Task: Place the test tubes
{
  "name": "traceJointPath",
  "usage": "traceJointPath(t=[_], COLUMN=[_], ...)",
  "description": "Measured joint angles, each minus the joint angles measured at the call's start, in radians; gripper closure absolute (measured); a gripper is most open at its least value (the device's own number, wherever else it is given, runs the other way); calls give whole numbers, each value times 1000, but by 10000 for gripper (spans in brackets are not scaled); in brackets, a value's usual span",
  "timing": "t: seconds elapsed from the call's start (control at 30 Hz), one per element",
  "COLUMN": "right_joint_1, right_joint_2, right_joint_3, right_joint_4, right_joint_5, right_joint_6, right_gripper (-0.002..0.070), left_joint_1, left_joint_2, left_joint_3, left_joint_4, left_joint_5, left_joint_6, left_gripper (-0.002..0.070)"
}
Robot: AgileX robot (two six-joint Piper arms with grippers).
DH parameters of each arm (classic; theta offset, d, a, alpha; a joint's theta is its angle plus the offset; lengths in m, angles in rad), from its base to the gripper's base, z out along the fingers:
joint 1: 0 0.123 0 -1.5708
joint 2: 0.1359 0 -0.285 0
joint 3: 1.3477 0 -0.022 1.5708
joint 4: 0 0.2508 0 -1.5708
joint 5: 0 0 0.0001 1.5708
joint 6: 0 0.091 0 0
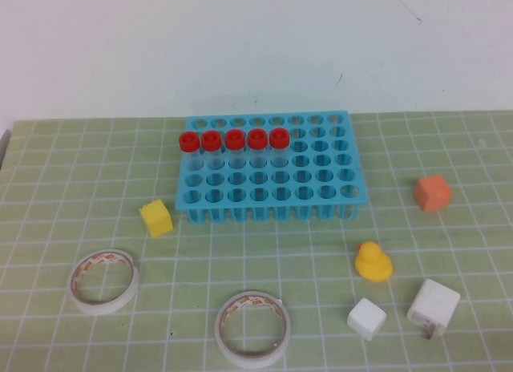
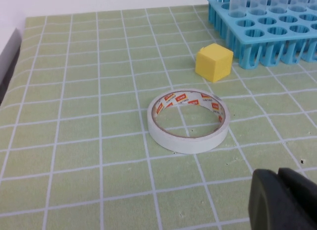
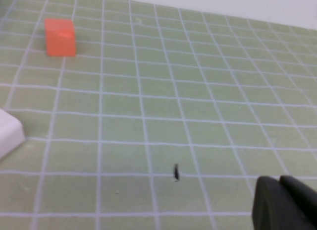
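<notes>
Your test tubes (image 1: 234, 146) stand upright toward the rack's (image 1: 330, 176) far-left corner, nearer your left gripper (image 2: 277, 178), pressed together beside the tape roll (image 2: 188, 122), than your right gripper (image 3: 279, 183), likewise pressed together, over the worktop's (image 1: 457, 252) right side.

Finding: a laboratory-style test bench. Grounds: the work surface is a green gridded mat (image 1: 80, 188) running back to a bare white wall (image 1: 256, 43). Toward the mat's far edge stands a blue tube rack (image 1: 272, 205) holding five red-capped test tubes (image 1: 235, 139) in one row. The other items are loose props (none of them lab ware): a yellow cube (image 1: 156, 218), an orange cube (image 1: 433, 193), a white cube (image 1: 366, 318), a toy duck (image 1: 373, 262), two tape rolls (image 1: 103, 305) and a white plug adapter (image 1: 434, 306), scattered toward the near edge.
</notes>
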Motion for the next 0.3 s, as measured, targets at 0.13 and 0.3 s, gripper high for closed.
traceJointPath(t=[0.13, 0.3], right_joint_1=[0, 0], right_joint_2=[0, 0], right_joint_3=[0, 0], right_joint_4=[105, 123], right_joint_5=[0, 0], right_joint_6=[-65, -80], right_gripper=[678, 678], left_joint_1=[0, 0], left_joint_2=[0, 0], left_joint_3=[0, 0], left_joint_4=[0, 0], left_joint_5=[0, 0], left_joint_6=[1, -1], left_gripper=[676, 676])
